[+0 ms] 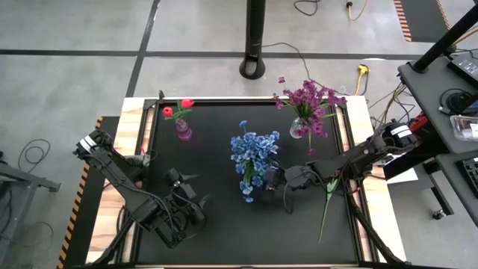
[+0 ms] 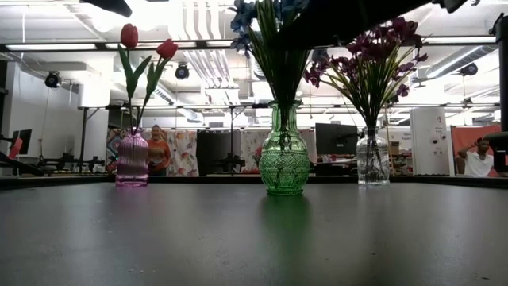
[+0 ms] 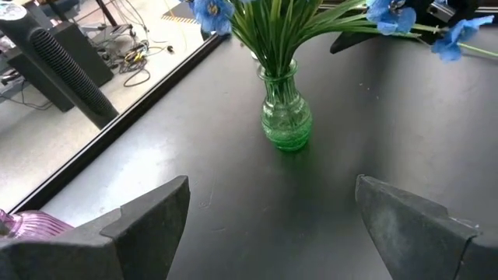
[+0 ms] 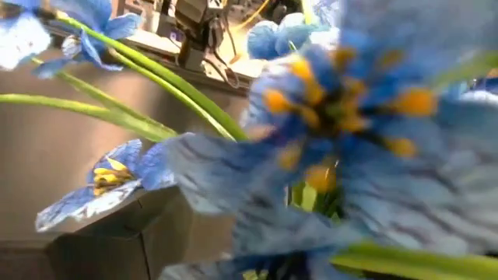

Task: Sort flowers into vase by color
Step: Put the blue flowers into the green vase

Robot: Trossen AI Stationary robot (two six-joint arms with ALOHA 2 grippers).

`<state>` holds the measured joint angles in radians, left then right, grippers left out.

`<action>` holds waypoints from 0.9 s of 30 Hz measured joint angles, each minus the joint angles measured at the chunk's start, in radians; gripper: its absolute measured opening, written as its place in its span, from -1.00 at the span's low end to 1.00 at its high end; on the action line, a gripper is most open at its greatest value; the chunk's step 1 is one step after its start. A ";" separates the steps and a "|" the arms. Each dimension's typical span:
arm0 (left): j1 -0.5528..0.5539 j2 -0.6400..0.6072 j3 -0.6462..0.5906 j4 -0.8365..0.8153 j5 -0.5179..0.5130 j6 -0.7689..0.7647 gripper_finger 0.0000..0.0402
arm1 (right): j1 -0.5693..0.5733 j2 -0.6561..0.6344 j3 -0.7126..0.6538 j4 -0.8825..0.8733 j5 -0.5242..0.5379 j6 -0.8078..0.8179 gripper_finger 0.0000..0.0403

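Two red tulips (image 1: pixel 178 109) stand in a pink vase (image 2: pixel 132 159) at the far left. Blue blooms (image 1: pixel 252 149) stand in a green vase (image 2: pixel 284 159) at mid-table. Purple sprays (image 1: pixel 308 101) stand in a clear vase (image 2: pixel 373 157) at the far right. A long green stem (image 1: pixel 327 205) lies on the table under my right arm; its head is hidden. My right gripper (image 1: pixel 278 183) is open just right of the blue bunch, and blue blooms (image 4: pixel 327 117) crowd its wrist view. My left gripper (image 1: pixel 185 188) is open and empty, left of the green vase (image 3: pixel 286 117).
The black mat's raised frame (image 1: pixel 246 99) borders the work area. There is bare mat (image 1: pixel 216 232) along the near side between the two arms. A black post base (image 1: pixel 254 69) stands beyond the far edge. People show in the room behind (image 2: pixel 157 147).
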<state>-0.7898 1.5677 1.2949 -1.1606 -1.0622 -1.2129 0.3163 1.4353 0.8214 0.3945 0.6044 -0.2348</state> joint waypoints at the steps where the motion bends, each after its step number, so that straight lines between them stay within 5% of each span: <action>1: 0.000 0.000 0.000 0.000 0.000 0.000 0.73 | 0.002 -0.001 0.008 -0.019 0.004 0.001 0.41; 14: 0.000 0.000 0.000 0.006 0.012 -0.004 0.73 | 0.014 -0.002 0.171 -0.425 0.026 0.108 0.40; 27: 0.000 0.000 0.000 0.005 0.053 -0.011 0.73 | 0.031 -0.002 0.254 -0.646 0.017 0.184 0.40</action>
<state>-0.7898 1.5677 1.2949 -1.1553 -1.0088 -1.2243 0.3469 1.4338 1.0753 -0.2513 0.6212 -0.0506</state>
